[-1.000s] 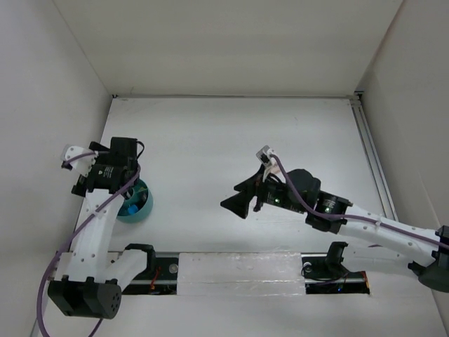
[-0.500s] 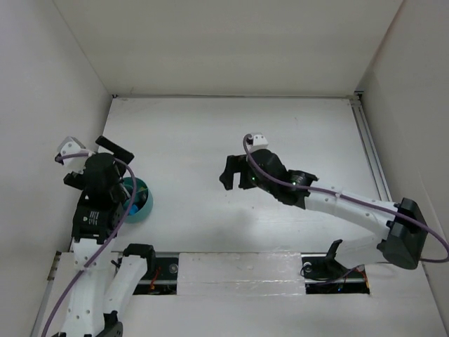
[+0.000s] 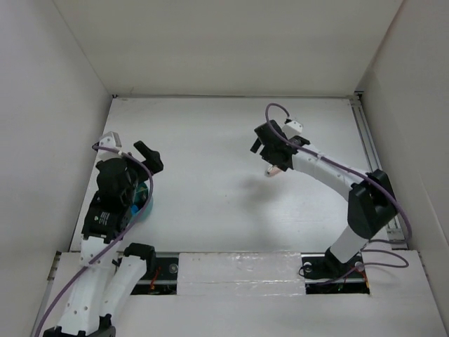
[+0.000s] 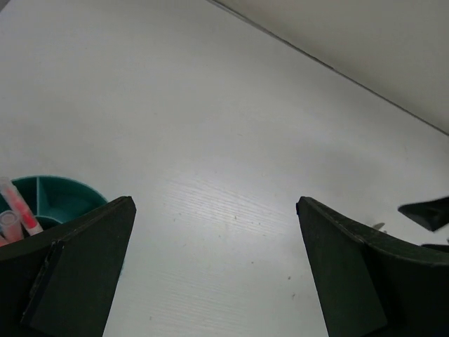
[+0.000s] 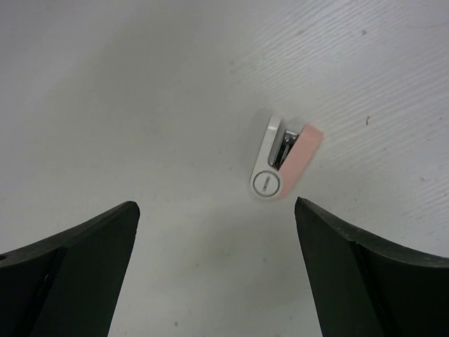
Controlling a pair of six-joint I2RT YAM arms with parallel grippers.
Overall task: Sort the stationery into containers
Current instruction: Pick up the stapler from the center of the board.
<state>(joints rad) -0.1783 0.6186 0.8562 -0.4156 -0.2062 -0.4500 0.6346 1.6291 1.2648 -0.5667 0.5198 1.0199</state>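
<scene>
Hovering over the tabletop [image 3: 203,133] a little right of its centre, the right gripper [image 5: 215,203] has its jaws spread wide and nothing between them. Below it lies a small white-and-pink stationery piece [image 5: 284,160], flat on the surface. It looks more like a mini stapler than an eraser. In the right wrist view it sits nearer the right finger than the left, so the jaws are not centred on it.

The left gripper [image 4: 215,201] is also wide open and empty, poised by the teal cup [image 3: 145,200] near the tabletop's left edge. A pink-ended marker [image 4: 17,210] stands in one of the cup's compartments.

The step in hand appears to be the pickup of this loose piece, the only one visible on the tabletop. The next move probably calls for shifting the right gripper sideways until the piece sits between the fingers. It would then descend, close across the narrow width, and carry the piece toward the left edge to the cup.
</scene>
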